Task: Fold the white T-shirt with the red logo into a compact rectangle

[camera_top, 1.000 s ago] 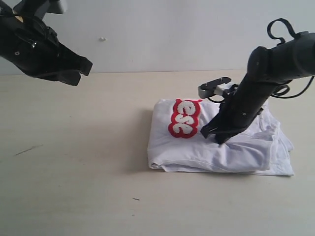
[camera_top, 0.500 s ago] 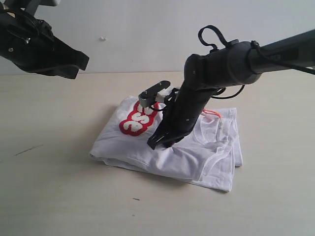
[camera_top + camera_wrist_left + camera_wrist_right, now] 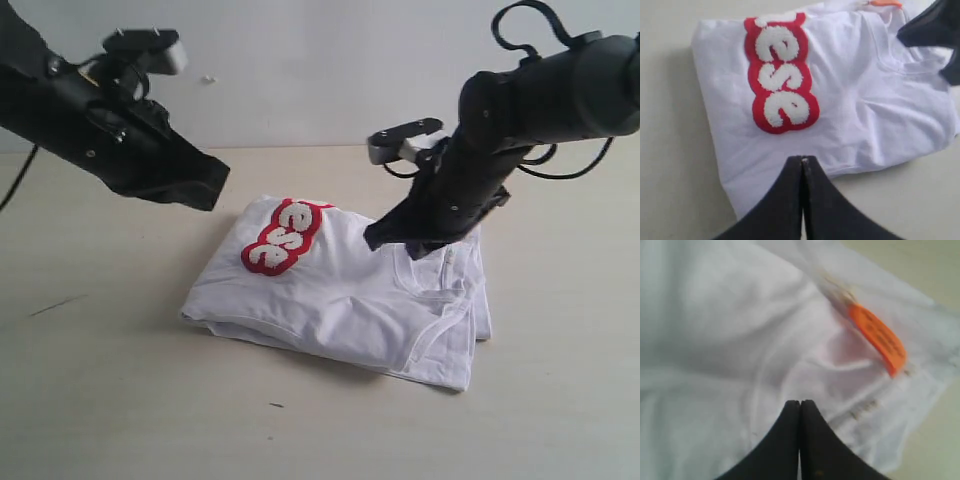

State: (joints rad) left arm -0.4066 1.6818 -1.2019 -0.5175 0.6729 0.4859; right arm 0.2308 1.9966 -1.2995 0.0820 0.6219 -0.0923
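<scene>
Plain white wall [image 3: 300, 60] stands behind a pale table [image 3: 100, 400], and the shirt [image 3: 340, 300] lies folded on the table, near the middle. A second ago the shirt lay more to the right, with the right gripper [image 3: 378, 240] pushing down on it. Then that gripper slid the shirt over to the left and turned it a bit. Now the shirt stays where it was slid to, and the right gripper has come up off it. It hangs over the neck end, close to the orange tag [image 3: 877, 337], and I cannot tell for sure if it still touches the cloth. Its two jaws are pressed tight together and hold nothing. The left gripper [image 3: 218, 182] has come lower and nearer. It hangs in the air over the logo [image 3: 280, 235] end, with its jaws closed too and nothing in them. The logo faces up, and only the letters "ese" show, so the rest is tucked under. I think the folding is nearly done, though the shirt is still a long, fairly flat, uneven bundle. The collar [image 3: 432, 292] side still looks a bit bumpy and may need a pat. No box, basket or bin is in view, so nothing is inside anything.
</scene>
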